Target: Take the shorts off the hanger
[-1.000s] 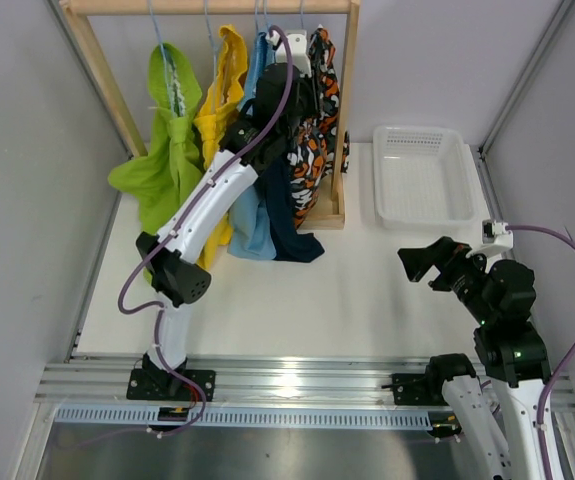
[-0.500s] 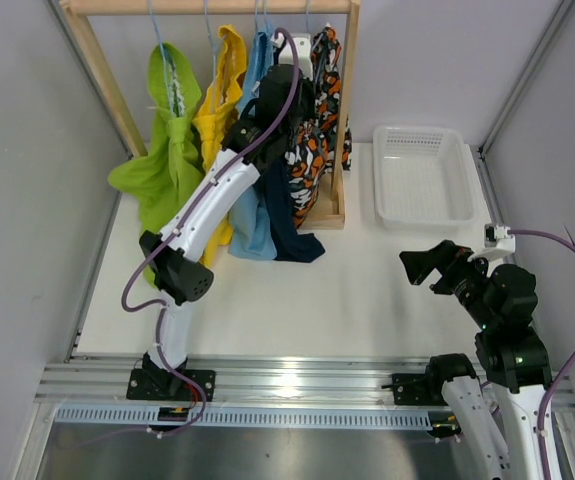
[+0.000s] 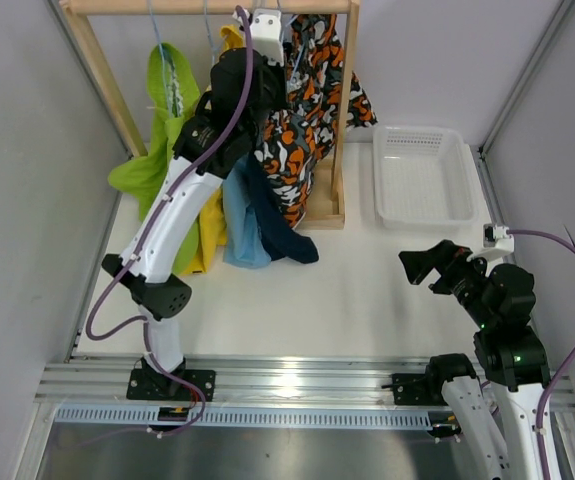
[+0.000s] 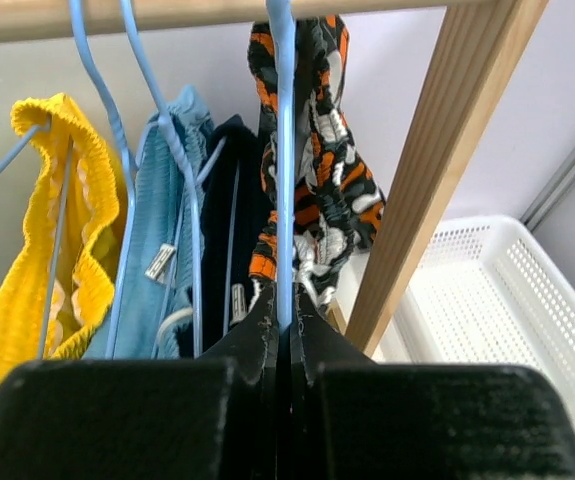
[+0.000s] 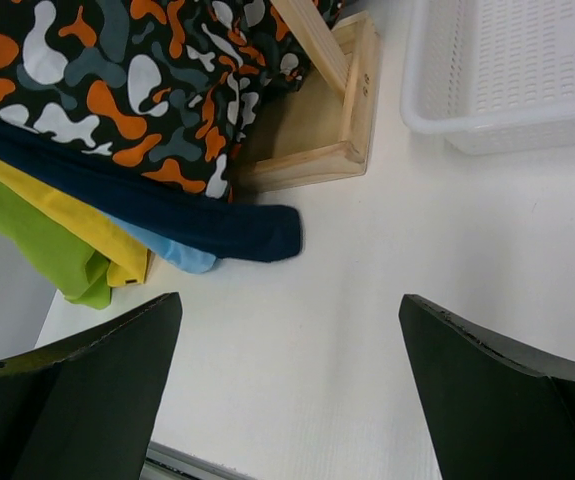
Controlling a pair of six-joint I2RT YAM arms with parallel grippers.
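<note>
Five pairs of shorts (image 3: 167, 170) hang on the wooden rack (image 3: 345, 100). Left claw (image 4: 287, 320) is clamped on the patterned pair's (image 4: 317, 200) blue hanger (image 4: 284, 150), seemingly on a side arm. Right claw (image 5: 289, 300) gapes wide above the tabletop (image 5: 347, 340).

Left arm (image 3: 172, 215) and right arm (image 3: 507, 335): white shells, black joints, a purple cable (image 3: 91, 318) looping along each; left pincer (image 4: 285, 315) and right pincer (image 5: 289, 305) matte black
</note>
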